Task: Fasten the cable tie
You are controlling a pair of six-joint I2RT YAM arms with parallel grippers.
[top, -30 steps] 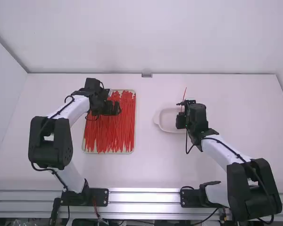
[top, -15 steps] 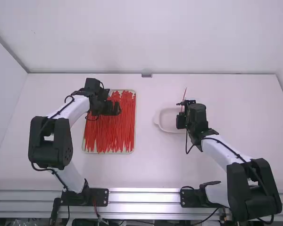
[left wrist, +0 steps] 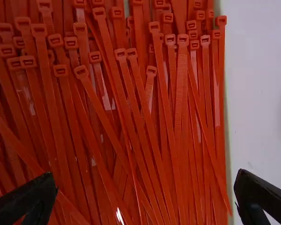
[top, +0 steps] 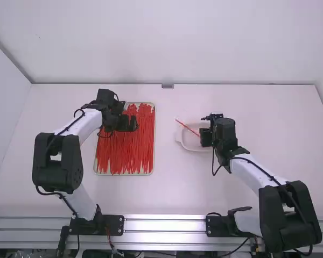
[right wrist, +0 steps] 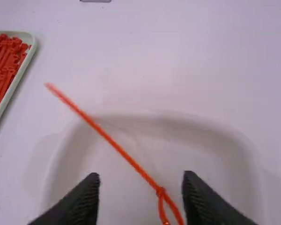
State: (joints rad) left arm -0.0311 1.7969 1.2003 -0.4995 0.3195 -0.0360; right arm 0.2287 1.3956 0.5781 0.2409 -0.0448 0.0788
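Note:
A single red cable tie [top: 187, 128] lies slanted over the rim of a white dish [top: 184, 141], its tail pointing toward the tray. In the right wrist view this cable tie [right wrist: 103, 133] ends in a small loop close to my fingers. My right gripper [top: 206, 135] sits over the dish, open, with the looped end between its fingers [right wrist: 82, 199] and no visible grip on it. My left gripper [top: 122, 121] hovers open above the heap of red cable ties [left wrist: 131, 117], fingers wide apart.
A pale green tray [top: 153, 161] holds the heap of ties left of the middle; its corner [right wrist: 32, 47] is also in the right wrist view. The white dish [right wrist: 246, 140] stands to its right. Bare table surrounds both.
The single tie stood upright from my right gripper before; now it has dropped over leftward onto the dish. My left arm has stayed in place.

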